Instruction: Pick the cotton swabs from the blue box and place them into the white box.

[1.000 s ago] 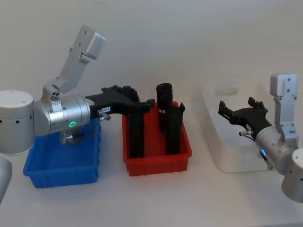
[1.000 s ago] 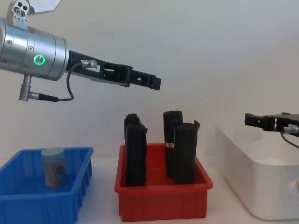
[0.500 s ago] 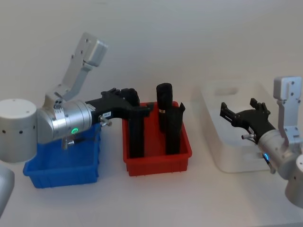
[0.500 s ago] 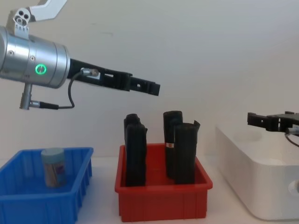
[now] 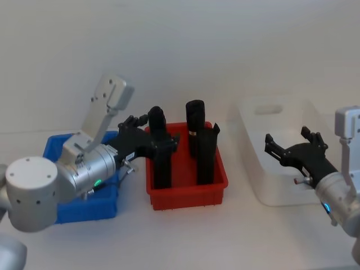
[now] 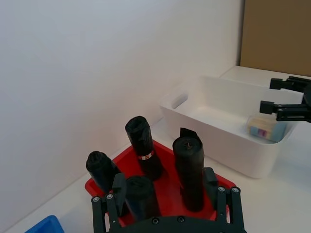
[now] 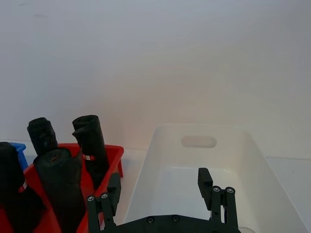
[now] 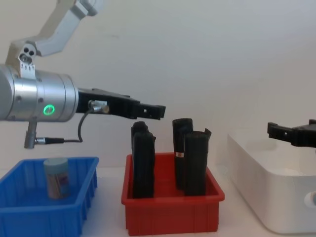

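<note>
The left gripper (image 8: pixel 148 110) hangs high in the chest view, its fingers spread and empty, its tips pointing out over the red bin (image 5: pixel 191 188) and its black rolls (image 8: pixel 193 163). One jar of cotton swabs (image 8: pixel 56 177) stands upright in the blue box (image 8: pixel 29 217), lid up. It sits well below the gripper and off to the robot's left, back under the silver wrist, so the left arm is clearly the nearer one. The reach looks set to go back and down. Over the white box (image 5: pixel 259 169) the right gripper (image 5: pixel 288 143) hovers, fingers apart and holding nothing. Another jar (image 6: pixel 265 128) lies inside that box. In the head view the left arm covers the blue box's inside, so any other jars there can't be made out.
</note>
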You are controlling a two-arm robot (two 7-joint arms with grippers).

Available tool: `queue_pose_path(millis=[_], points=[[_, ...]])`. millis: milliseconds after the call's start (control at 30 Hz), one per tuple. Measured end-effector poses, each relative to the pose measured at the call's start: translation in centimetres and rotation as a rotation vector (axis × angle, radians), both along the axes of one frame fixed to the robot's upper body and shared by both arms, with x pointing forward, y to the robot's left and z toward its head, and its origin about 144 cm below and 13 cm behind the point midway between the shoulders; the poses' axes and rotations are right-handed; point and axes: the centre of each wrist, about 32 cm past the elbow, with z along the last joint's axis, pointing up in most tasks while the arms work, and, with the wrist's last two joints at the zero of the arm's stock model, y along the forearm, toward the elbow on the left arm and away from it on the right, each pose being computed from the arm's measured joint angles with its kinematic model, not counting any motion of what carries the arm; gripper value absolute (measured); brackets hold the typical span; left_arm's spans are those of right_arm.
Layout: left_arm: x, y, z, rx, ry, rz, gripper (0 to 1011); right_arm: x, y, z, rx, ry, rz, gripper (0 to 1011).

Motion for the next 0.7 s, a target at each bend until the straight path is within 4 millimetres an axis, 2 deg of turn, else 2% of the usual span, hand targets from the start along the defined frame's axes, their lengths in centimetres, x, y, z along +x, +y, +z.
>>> queue_pose_path(millis=[700], points=[[-4.7, -2.2, -5.4, -0.021, -0.189, 0.134, 1004, -6.0, 0.1, 0.1, -0.020, -0.046, 0.080, 1001]])
